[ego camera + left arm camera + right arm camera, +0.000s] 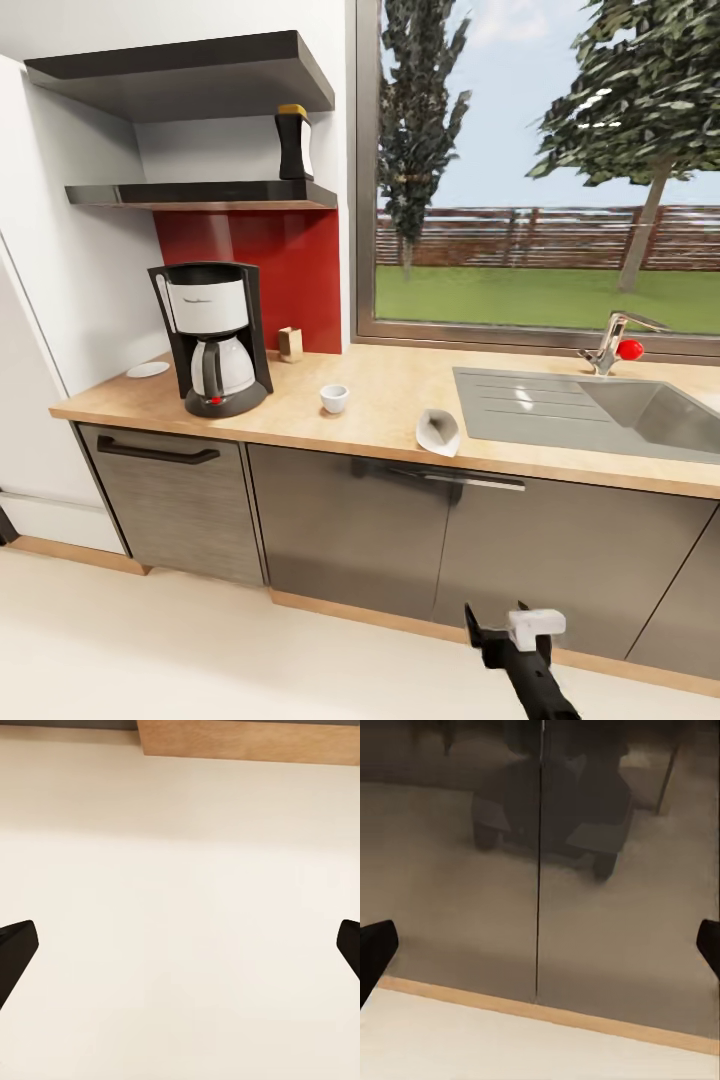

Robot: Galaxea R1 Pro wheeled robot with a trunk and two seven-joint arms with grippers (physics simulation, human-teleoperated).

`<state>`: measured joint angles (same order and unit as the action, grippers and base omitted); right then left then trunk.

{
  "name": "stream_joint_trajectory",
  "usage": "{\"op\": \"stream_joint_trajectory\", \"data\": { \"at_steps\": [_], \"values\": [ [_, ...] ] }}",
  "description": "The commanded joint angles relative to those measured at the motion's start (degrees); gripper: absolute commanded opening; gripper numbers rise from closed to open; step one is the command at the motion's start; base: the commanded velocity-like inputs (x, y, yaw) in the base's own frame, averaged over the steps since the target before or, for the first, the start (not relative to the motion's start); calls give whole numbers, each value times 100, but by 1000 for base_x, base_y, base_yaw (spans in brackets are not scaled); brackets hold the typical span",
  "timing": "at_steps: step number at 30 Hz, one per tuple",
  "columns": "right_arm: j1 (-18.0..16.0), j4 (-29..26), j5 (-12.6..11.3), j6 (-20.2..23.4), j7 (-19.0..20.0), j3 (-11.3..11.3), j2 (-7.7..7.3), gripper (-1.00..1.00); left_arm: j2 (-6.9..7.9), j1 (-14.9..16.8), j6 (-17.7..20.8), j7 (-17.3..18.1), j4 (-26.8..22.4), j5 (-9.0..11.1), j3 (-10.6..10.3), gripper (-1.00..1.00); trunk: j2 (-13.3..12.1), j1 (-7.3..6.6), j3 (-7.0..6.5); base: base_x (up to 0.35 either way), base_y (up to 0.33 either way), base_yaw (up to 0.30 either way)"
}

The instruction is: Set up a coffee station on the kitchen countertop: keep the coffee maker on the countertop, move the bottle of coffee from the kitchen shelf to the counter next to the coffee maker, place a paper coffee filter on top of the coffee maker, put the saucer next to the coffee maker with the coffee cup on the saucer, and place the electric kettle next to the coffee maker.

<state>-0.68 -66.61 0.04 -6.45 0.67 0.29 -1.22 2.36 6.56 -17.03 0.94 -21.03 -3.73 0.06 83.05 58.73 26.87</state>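
Both grippers, left gripper (180,945) and right gripper (540,945), hang spread and empty; reaching the shelf's coffee bottle (294,142) risks toppling it onto the coffee maker (212,335).

One cup (334,398), two shelves (205,193)

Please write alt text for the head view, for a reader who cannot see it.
A black and white coffee maker stands on a wooden kitchen countertop, with a small white cup and a white paper filter to its right. A dark bottle stands on the black shelf above.
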Motion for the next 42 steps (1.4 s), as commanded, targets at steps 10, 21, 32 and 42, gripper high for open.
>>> {"op": "stream_joint_trajectory", "data": {
  "at_steps": [10,21,32,42],
  "values": [
    [-2,-1589,3,454,-3,1,-17,100,1,3,-16,2,3,-40,3,100,3,0,6,0,0,0],
    [-2,-2066,21,905,-5,407,-25,100,1,5,-11,2,3,-42,3,100,3,0,6,0,0,0],
    [-253,-2130,42,923,-25,433,-22,100,1,6,-11,2,3,-41,3,100,3,0,6,0,0,0],
    [-1071,-2093,48,1279,-47,428,-20,100,1,5,-11,2,3,-49,3,100,3,0,6,0,0,0]
  ]
}}
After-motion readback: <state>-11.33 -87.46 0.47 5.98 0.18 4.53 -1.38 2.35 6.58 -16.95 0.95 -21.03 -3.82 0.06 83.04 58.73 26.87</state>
